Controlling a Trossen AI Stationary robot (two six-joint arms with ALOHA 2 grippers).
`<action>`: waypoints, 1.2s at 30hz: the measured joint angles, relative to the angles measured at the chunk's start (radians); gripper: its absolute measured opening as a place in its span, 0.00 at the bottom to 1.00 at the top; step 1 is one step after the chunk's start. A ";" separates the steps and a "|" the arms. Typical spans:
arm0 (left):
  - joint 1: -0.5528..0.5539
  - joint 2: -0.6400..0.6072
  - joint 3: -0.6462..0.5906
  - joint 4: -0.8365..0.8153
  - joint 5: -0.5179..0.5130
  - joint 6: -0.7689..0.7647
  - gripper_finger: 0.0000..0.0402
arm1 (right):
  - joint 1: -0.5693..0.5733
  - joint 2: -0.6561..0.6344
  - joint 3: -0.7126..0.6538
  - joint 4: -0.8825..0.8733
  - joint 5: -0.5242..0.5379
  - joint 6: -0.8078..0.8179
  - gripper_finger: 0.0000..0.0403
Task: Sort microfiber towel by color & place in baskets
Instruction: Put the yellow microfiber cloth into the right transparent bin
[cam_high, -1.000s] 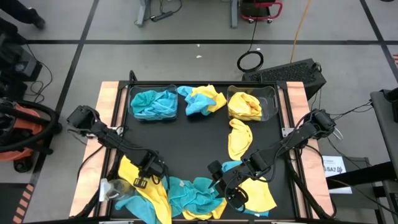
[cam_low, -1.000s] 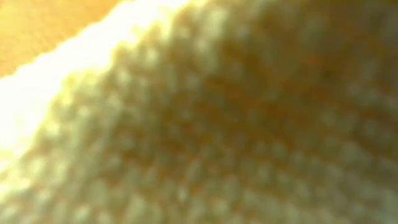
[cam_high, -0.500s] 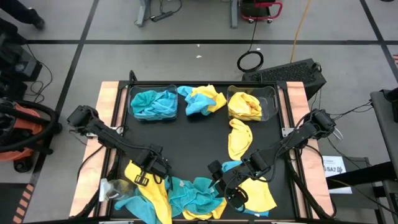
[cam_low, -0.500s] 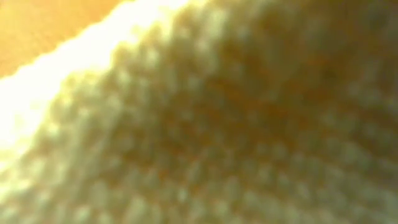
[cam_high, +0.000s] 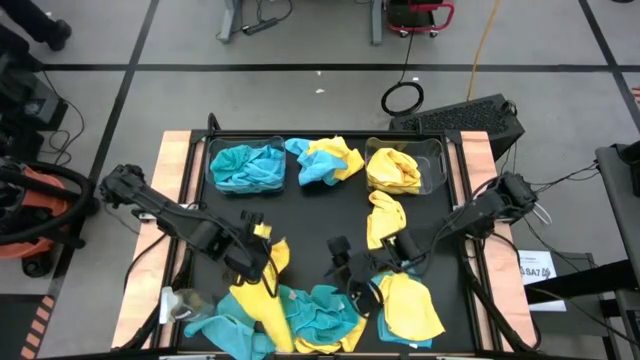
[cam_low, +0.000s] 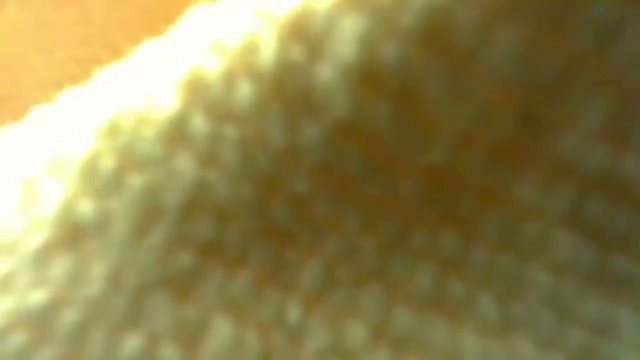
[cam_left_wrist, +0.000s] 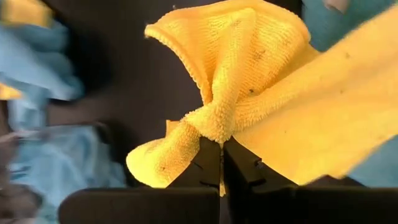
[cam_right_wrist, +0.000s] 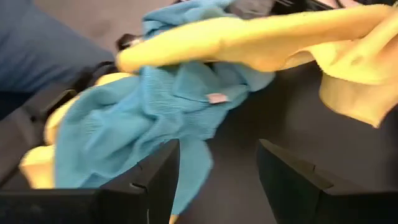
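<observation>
Left gripper — jaws clamped on a yellow towel, a pinch the wrist view shows. Right gripper gapes beside a teal towel. Overhead: the near-edge heap, two baskets at the counter's far side. Yellow cloth blocks the low view.

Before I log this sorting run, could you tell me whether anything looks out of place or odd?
Yes. The low camera is smothered by yellow cloth, so it shows nothing else. Also, a mixed teal-and-yellow bundle lies on the table between the two baskets, in neither of them.
</observation>
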 joint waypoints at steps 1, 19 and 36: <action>0.000 -0.008 0.002 0.004 -0.026 -0.001 0.01 | -0.011 0.000 0.000 0.006 0.000 -0.006 0.51; 0.009 -0.069 0.005 0.211 -0.244 0.053 0.01 | -0.209 0.011 0.001 0.299 -0.050 -0.007 0.77; 0.009 -0.113 0.005 0.554 -0.331 0.367 0.01 | -0.268 0.196 0.000 0.704 -0.213 0.064 0.78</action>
